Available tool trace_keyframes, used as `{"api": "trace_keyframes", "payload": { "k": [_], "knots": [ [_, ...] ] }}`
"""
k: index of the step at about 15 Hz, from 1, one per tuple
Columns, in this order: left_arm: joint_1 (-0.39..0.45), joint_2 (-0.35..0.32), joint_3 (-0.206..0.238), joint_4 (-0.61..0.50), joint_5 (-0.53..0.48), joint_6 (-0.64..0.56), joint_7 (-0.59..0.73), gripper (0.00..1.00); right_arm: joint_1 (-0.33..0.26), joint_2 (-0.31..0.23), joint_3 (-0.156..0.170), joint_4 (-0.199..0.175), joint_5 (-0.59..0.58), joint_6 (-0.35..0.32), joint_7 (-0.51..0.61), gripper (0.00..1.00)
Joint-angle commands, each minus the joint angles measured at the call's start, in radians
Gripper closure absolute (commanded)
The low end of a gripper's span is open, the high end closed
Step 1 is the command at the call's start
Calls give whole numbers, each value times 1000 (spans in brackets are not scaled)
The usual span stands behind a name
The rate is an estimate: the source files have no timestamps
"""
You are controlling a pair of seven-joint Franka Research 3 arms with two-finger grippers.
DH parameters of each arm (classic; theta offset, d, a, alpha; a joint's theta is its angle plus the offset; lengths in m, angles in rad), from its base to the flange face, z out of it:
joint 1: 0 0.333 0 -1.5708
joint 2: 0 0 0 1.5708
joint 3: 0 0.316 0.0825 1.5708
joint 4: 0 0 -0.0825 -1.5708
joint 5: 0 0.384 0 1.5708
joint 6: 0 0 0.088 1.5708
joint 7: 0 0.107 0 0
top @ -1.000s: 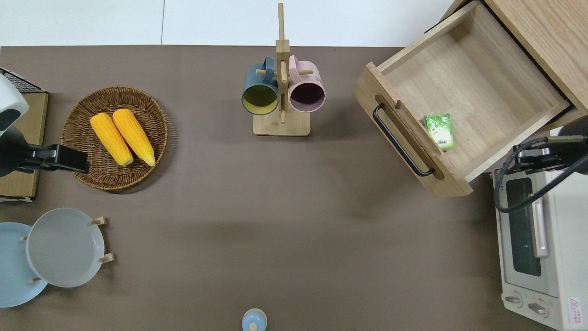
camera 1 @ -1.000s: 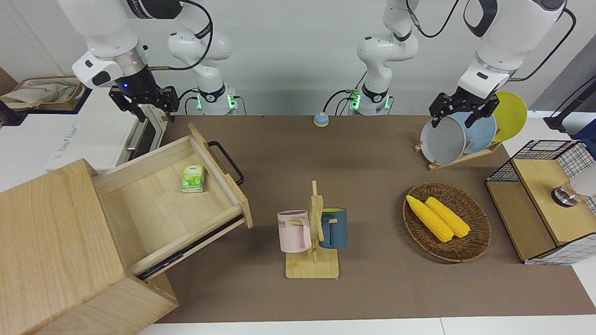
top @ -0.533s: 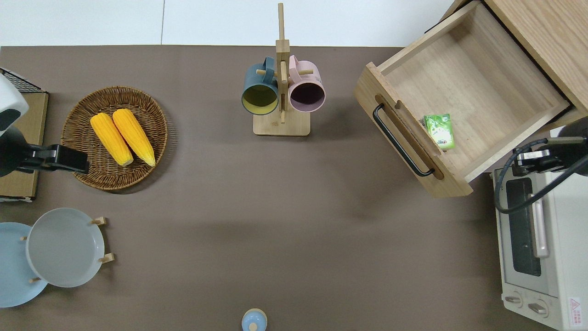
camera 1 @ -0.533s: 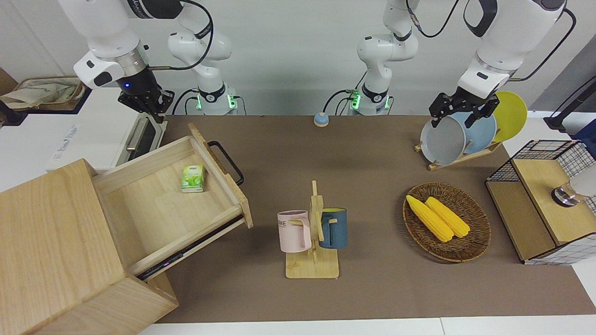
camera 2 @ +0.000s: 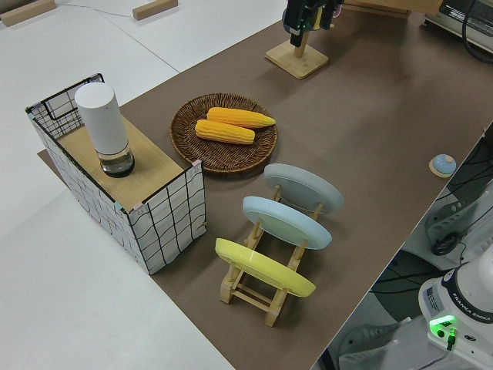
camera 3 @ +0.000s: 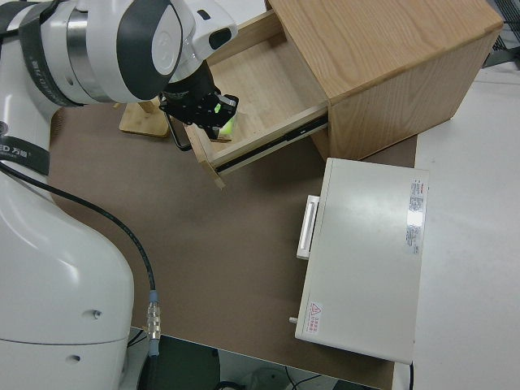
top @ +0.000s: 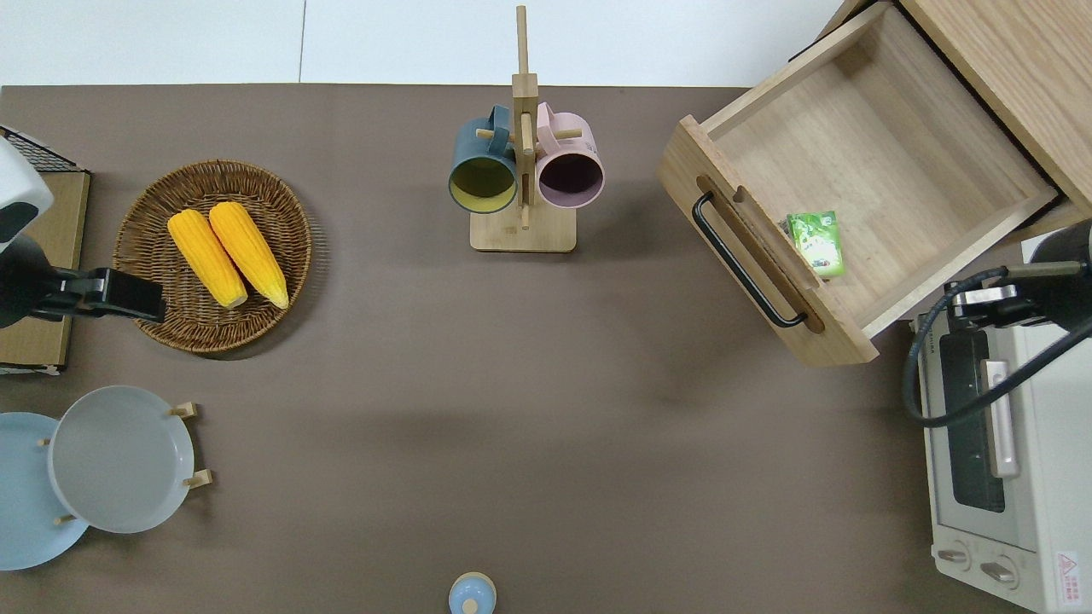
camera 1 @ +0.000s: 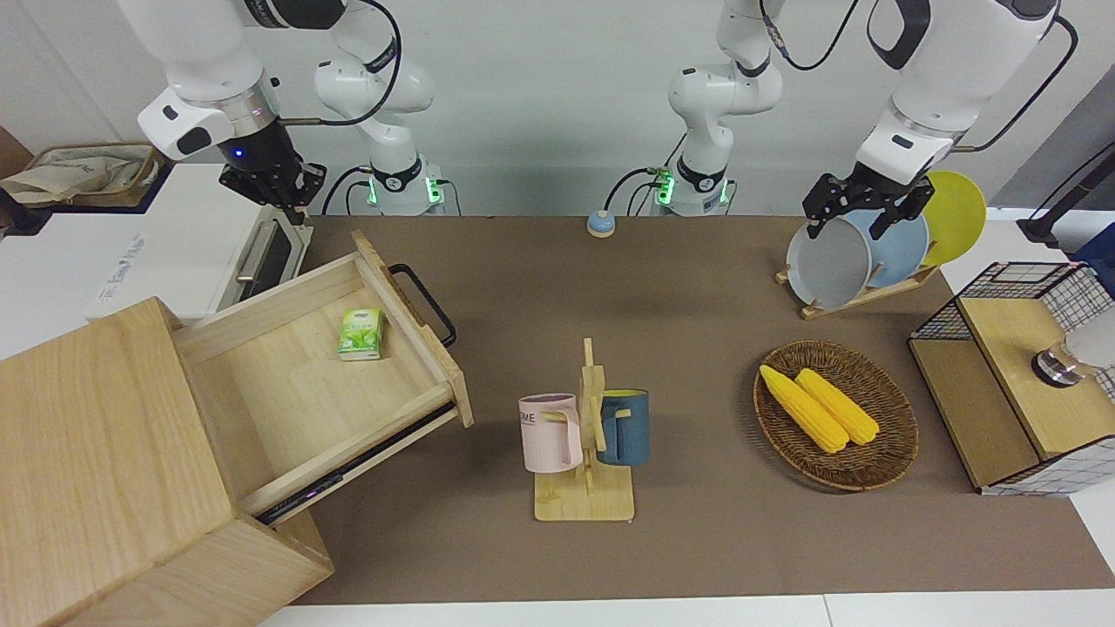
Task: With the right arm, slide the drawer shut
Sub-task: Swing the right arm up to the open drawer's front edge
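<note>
The drawer (camera 1: 296, 392) is pulled well out of the big wooden cabinet (camera 1: 96, 461), its front turned toward the middle of the table. Its black loop handle (camera 1: 424, 305) faces the mug stand. A small green packet (camera 1: 361, 333) lies inside near the front panel. The right gripper (camera 1: 277, 193), with a blue wrist light, hangs in the air over the gap between the drawer's corner (top: 862, 337) and the white toaster oven (top: 1007, 460), touching neither. It also shows in the overhead view (top: 981, 303) and the right side view (camera 3: 197, 114). The left arm is parked, its gripper (camera 1: 847, 225) open.
A wooden mug stand (camera 1: 585, 488) with a pink and a blue mug stands mid-table. A wicker basket (camera 1: 880, 461) holds two corn cobs. A plate rack (camera 1: 862, 252), a wire-and-wood rack (camera 1: 1002, 409) and a small blue knob (camera 1: 600, 224) are also there.
The right gripper has risen a little, turned at the wrist and drifted slightly toward the robots. The drawer and the left arm have not moved.
</note>
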Motion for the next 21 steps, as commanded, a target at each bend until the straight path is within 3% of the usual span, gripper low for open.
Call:
{"api": "trace_keyframes", "payload": {
  "k": [1, 6, 9, 11, 14, 21],
  "knots": [
    [-7, -4, 0, 9, 18, -18, -10, 7, 78, -1, 0, 43, -20, -30, 133, 1000],
    [-7, -4, 0, 9, 18, -18, -10, 7, 191, 7, 1, 64, -7, -15, 359, 1000],
    [-7, -4, 0, 9, 18, -18, -10, 7, 268, 21, 9, 64, 0, 11, 559, 1000],
    [-7, -4, 0, 9, 18, -18, -10, 7, 276, 51, 13, 63, 63, 34, 691, 1000],
    [-7, -4, 0, 10, 18, -18, -10, 7, 311, 108, 23, 61, 65, 77, 842, 1000],
    [-7, -4, 0, 10, 18, -18, -10, 7, 328, 209, 24, 57, 54, 174, 1032, 1000]
  ]
}}
